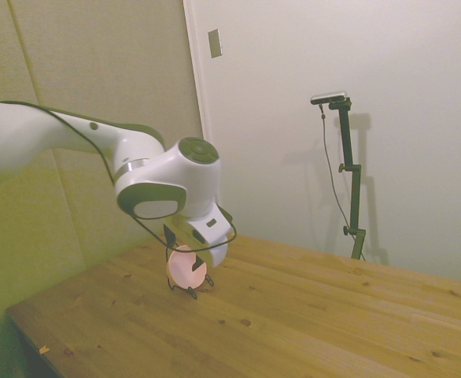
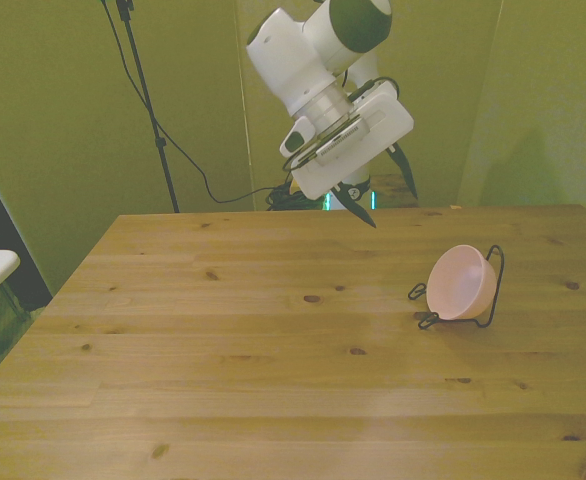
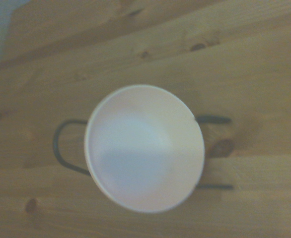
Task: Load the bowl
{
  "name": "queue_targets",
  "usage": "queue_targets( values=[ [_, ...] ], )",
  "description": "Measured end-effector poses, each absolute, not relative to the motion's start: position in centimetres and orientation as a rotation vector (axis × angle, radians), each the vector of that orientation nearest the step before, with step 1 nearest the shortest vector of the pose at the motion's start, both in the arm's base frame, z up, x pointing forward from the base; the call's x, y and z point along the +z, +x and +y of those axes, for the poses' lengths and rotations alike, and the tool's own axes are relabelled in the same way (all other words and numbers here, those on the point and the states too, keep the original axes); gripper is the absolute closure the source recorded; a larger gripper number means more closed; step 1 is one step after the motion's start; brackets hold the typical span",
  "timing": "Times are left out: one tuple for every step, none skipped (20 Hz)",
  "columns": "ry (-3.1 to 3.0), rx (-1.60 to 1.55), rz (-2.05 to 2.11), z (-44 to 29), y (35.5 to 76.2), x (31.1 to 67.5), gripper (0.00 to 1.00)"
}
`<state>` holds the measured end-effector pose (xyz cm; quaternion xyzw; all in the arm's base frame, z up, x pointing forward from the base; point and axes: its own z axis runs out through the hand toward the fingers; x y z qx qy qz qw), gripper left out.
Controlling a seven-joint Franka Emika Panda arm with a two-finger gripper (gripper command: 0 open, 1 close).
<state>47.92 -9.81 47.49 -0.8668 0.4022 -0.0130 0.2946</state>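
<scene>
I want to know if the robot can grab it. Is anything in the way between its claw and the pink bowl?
Nothing visible is. The bowl sits tilted on its side in the black wire rack, and the gripper hangs in the air above the table, apart from the bowl, with only open space between them.

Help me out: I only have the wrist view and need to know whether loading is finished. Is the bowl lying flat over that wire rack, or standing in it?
Observer: Standing. In the front view the bowl sits on its edge inside the black wire rack, with its opening turned toward the front view's left.
Operator: Is the gripper touching it?
Observer: No. The gripper hangs above the table, clear of the bowl, open and empty.
</scene>
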Motion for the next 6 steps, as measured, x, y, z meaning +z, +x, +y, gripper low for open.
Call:
queue_targets(
  values=[
    [-2.334,-0.042,1.088,-9.0,46.7,47.8,0.0],
    [-2.358,-0.05,1.1,-8.2,45.5,48.2,0.0],
    [-2.377,-0.06,1.114,-7.4,44.3,48.4,0.0],
    [-2.391,-0.075,1.127,-6.8,43.2,48.8,0.0],
    [-2.4,-0.096,1.141,-6.2,42.3,49.2,0.0],
    [-2.408,-0.125,1.159,-5.9,41.6,49.6,0.0]
  ],
)
